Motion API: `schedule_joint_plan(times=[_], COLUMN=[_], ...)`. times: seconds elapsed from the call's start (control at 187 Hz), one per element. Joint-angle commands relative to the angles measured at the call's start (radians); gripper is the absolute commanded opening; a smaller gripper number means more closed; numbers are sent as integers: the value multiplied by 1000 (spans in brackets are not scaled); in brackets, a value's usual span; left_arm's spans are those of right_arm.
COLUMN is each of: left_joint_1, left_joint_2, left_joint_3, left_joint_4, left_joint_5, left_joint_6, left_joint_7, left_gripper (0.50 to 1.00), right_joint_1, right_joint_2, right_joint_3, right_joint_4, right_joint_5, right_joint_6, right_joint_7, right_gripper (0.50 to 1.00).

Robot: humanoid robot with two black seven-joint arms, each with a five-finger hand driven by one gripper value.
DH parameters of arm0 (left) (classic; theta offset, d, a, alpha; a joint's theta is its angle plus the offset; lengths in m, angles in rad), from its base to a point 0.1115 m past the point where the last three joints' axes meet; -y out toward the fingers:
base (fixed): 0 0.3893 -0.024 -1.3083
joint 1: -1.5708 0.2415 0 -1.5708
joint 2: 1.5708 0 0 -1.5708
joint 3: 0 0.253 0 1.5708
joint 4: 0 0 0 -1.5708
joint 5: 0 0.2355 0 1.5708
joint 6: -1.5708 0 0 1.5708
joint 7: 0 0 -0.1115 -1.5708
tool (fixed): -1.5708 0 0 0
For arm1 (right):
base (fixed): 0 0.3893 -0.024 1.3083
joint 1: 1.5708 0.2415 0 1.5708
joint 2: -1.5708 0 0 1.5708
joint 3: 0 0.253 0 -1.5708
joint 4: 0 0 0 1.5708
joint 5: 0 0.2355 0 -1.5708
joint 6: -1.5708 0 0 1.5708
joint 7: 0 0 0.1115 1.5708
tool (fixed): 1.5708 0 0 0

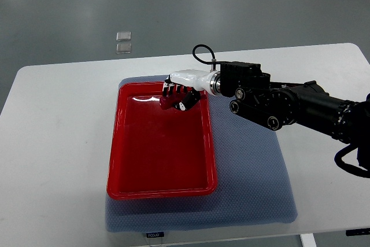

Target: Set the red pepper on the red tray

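Note:
A red tray (162, 154) lies on a grey mat on the white table. My right hand (180, 92), white with black fingers, comes in from the right and hovers over the tray's far end. Its fingers are curled around a dark red pepper (167, 102), which is just above or touching the tray floor; I cannot tell which. The fingers hide most of the pepper. The left arm is out of view.
The grey mat (254, 177) extends right of and in front of the tray. The white table (58, 143) spreads to the left. Two small clear squares (123, 41) lie on the floor beyond the table's far edge.

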Motion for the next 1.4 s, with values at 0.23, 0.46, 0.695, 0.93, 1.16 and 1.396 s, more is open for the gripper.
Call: schedule_joint_plan(times=[0.23,0.46,0.695,0.93,1.16,1.396], left_joint_1=[0,0,0,0,0,0], left_joint_2=[0,0,0,0,0,0], left_joint_3=[0,0,0,0,1,1], left_joint_4=[0,2,7,7,5,2], left_joint_5=[0,0,0,0,0,0], left_joint_6=[-1,-1,-1,1,-1,1], left_joint_7=[0,0,0,0,0,0], left_gripper=[1000,1000,1000,1000,1000,1000], right_joint_1=[-37,-37,-25,19,-5,-258], right_joint_2=[0,0,0,0,0,0], right_joint_3=[1,6,21,176,442,902], right_joint_4=[6,15,19,19,30,87], right_joint_5=[-3,-1,14,37,236,730], right_joint_6=[-17,-17,-17,-2,-5,44], right_joint_7=[5,6,6,8,15,60], right_gripper=[584,795,876,893,893,895])
